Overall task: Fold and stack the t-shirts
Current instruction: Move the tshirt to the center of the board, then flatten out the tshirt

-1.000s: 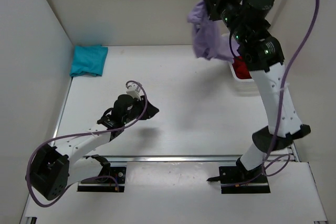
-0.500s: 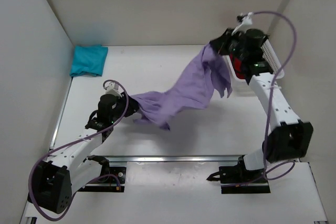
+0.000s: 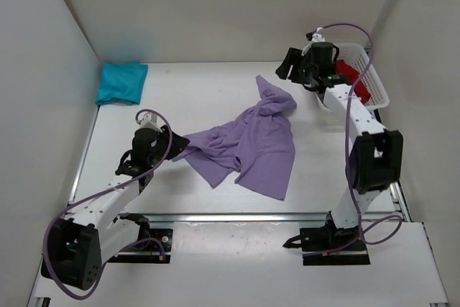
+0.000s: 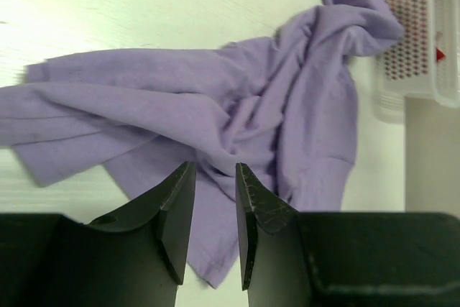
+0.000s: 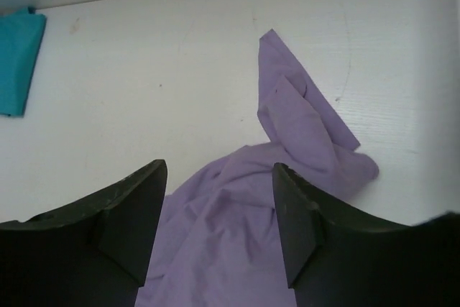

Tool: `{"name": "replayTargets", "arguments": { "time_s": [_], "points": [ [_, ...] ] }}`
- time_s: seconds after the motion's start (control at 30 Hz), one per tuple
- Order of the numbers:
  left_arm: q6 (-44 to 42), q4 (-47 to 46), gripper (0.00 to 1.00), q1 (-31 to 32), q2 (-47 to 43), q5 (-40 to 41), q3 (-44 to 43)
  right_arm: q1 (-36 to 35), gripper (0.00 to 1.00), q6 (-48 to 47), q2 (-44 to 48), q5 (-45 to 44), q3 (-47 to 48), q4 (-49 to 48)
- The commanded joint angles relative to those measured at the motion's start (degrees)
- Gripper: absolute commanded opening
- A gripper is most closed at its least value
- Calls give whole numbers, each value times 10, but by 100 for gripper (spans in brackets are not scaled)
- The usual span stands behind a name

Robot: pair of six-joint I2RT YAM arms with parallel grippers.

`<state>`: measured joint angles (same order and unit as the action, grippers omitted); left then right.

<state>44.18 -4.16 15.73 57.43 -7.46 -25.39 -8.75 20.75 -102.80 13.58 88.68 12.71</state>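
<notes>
Between the widely spread fingers of the right pincer [image 5: 219,172] nothing is held, and the left pincer [image 4: 215,170], its fingers a little apart, pinches nothing either. Before them the lavender t-shirt [image 3: 251,145] lies crumpled on the middle of the surface [image 3: 215,91]; it looks light, soft and limp, best taken at a hem corner or a shoulder. The folded teal t-shirt [image 3: 121,82] rests at the far left corner; the white basket [image 3: 379,91] holds the red t-shirt [image 3: 356,80].

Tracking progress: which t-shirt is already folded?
The teal t-shirt, a folded rectangle at far left; the lavender t-shirt lies crumpled mid-table, the red t-shirt bunched in the basket.
</notes>
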Motion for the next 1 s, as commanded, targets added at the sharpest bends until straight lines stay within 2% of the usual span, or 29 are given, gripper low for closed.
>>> {"name": "replayTargets", "arguments": {
  "time_s": [0.0,0.07,0.1,0.13,0.17,0.2,0.23,0.3,0.37,0.4,0.5,0.57,0.73,0.97],
  "points": [
    [-11,28,40,-12,-7,38,4,-39,59,-4,105,-101,-65,28],
    [-5,27,40,-25,-12,61,14,-58,55,22,194,-99,-180,-30],
    [-3,28,42,-28,-11,69,22,-78,47,40,243,-104,-258,-44],
    [6,23,42,-39,-11,69,24,-93,35,57,262,-127,-327,-65],
    [16,15,44,-53,-8,69,33,-113,27,71,296,-134,-384,-77],
    [21,9,46,-65,-9,72,44,-140,15,77,318,-136,-411,-78],
    [34,1,48,-75,-5,67,46,-157,7,88,332,-135,-456,-74],
    [44,-10,50,-106,-2,54,57,-194,0,101,371,-172,-497,-34],
    [56,-14,53,-127,4,48,66,-226,0,125,400,-209,-543,7],
    [55,-15,53,-136,5,52,71,-243,3,133,427,-229,-552,39],
    [62,-29,56,-155,22,55,77,-253,26,174,485,-240,-607,85],
    [59,-24,57,-148,43,71,67,-231,35,191,509,-218,-653,86],
    [64,-28,59,-155,95,60,43,-198,42,177,539,-185,-692,83],
    [112,-48,59,-145,95,74,47,-187,41,167,556,-157,-718,42]
  ]
}}
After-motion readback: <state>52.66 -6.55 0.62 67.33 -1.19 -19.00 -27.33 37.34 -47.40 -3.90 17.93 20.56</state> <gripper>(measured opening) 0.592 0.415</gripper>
